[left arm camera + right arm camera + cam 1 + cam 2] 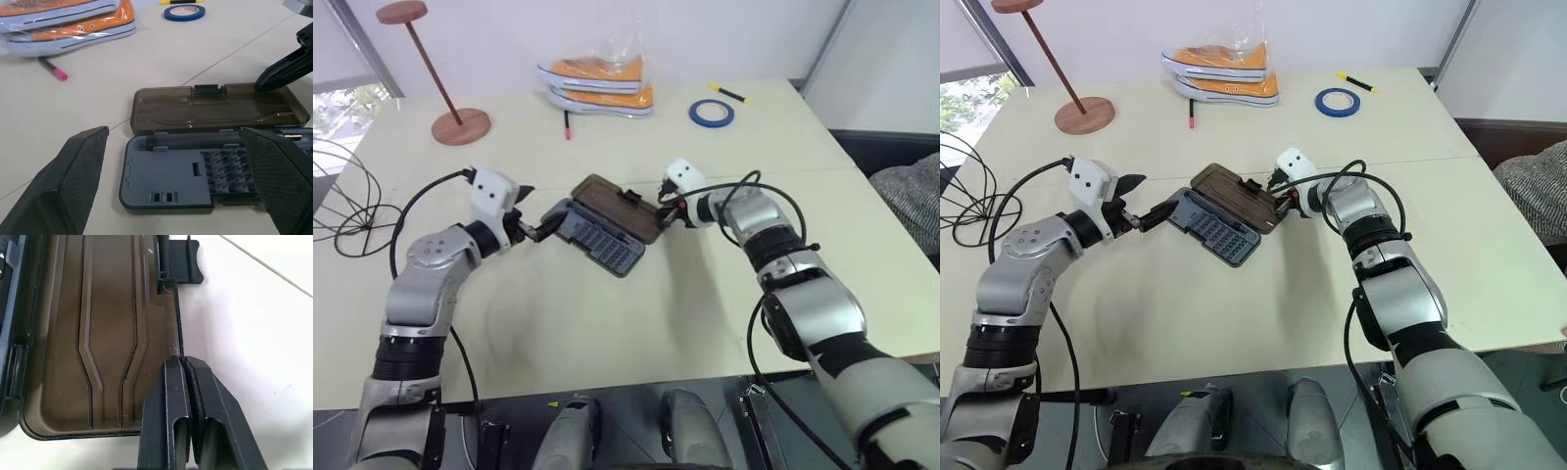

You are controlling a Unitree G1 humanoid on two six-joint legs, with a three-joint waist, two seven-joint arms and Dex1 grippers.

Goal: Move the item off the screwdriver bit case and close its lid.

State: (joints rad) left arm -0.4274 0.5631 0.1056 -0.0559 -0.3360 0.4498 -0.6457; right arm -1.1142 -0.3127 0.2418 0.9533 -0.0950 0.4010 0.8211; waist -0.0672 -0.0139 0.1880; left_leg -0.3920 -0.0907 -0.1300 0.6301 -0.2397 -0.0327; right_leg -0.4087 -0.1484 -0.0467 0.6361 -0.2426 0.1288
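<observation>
The screwdriver bit case (605,245) lies open mid-table, its grey-blue base showing rows of bits. Its smoky-brown lid (619,209) lies flat behind the base, latch tab (180,259) on its outer edge. My right gripper (184,363) is shut on the lid's outer rim near one corner. My left gripper (540,208) stands open at the case's left end, its fingers (83,166) apart and touching nothing. The item (340,196), a black wire globe, rests at the table's far left edge, away from the case.
A red-brown disc-topped stand (460,125) rises at the back left. Bagged orange shoes (597,83), a pink-tipped pen (567,125), a blue tape roll (712,113) and a yellow marker (729,93) lie along the back. The table's (607,343) near half is bare.
</observation>
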